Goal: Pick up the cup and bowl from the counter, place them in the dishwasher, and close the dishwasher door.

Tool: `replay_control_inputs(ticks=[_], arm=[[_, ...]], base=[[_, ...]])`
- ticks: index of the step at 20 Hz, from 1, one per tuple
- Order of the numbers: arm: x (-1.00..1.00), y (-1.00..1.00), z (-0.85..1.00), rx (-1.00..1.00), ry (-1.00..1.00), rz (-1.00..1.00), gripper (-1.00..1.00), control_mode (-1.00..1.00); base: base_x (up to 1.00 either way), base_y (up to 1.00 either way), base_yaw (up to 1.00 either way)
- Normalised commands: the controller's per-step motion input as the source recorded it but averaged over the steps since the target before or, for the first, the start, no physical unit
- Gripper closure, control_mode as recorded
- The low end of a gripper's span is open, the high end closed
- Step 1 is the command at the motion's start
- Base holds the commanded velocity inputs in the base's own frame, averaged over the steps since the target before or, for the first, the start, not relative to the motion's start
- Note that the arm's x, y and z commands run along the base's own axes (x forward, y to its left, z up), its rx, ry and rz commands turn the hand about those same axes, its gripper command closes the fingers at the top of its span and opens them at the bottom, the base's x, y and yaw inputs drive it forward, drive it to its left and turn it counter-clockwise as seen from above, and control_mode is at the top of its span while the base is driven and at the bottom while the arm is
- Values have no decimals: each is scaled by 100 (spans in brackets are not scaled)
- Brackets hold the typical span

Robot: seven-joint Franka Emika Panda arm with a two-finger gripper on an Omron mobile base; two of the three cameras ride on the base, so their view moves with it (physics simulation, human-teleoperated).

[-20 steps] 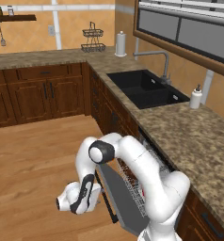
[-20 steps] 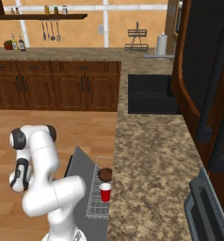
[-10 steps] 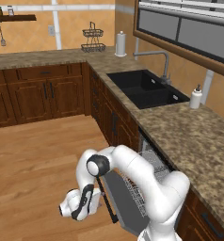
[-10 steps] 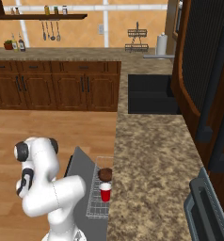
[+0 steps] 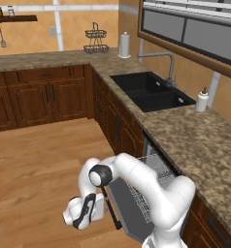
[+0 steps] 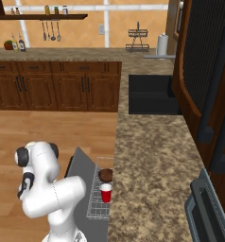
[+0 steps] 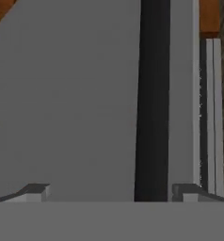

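The cup (image 6: pixel 106 193) is red with a white rim, the bowl (image 6: pixel 105 175) dark reddish-brown, both inside a white wire rack (image 6: pixel 97 201). The dishwasher door (image 7: pixel 76 94) is flat grey with a dark band. The counter (image 6: pixel 152 160) is speckled brown-and-tan granite over dark wood cabinets (image 5: pixel 44 94)

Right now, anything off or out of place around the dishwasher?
Nothing spilled or damaged. The cup stands upright beside the bowl in the white rack. The dishwasher door hangs partly down, not yet closed, with the open gripper low against its outer face.
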Motion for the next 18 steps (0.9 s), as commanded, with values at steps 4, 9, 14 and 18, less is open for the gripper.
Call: replay_control_inputs(ticks=[4,9,14,18], arm=[[0,-100,0,0,1,-3,-100,-100],[0,-100,1,0,1,-2,-100,-100],[0,-98,16,-8,0,-9,-100,-100],[0,-89,4,-27,-16,-11,-100,-100]], base=[[0,0,0],[0,0,0],[0,0,0],[0,0,0]])
